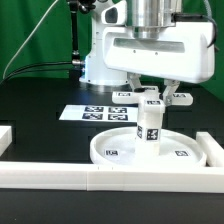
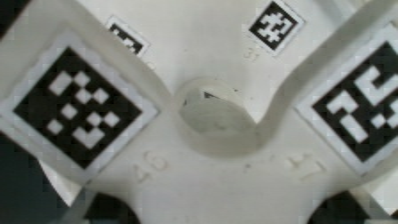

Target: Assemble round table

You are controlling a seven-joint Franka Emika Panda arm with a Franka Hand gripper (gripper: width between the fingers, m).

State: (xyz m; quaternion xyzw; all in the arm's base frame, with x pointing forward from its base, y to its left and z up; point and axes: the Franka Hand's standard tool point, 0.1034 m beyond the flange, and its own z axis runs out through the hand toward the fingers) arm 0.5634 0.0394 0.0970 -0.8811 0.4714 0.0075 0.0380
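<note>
The round disc [image 1: 150, 150] is seen flat on the black table [image 1: 40, 115], just inside the white border bar [image 1: 100, 178]. The cylinder post [image 1: 150, 122] stands upright at its centre. The gripper [image 1: 152, 97] is clenched on the cross piece [image 1: 153, 96] at the post's 12 o'clock. The marker board [image 1: 95, 113] lies at the disc's 10 o'clock.

- We've got the border bars [image 1: 100, 176] walling off the near side, so nothing slips in low from there.
- The post [image 1: 150, 122] stands mid-disc [image 1: 115, 150], with the cross piece [image 1: 152, 97] and gripper [image 1: 152, 92] right above it.
- Far left, the marker board [image 1: 95, 113] lies flat, easy to pass over.
</note>
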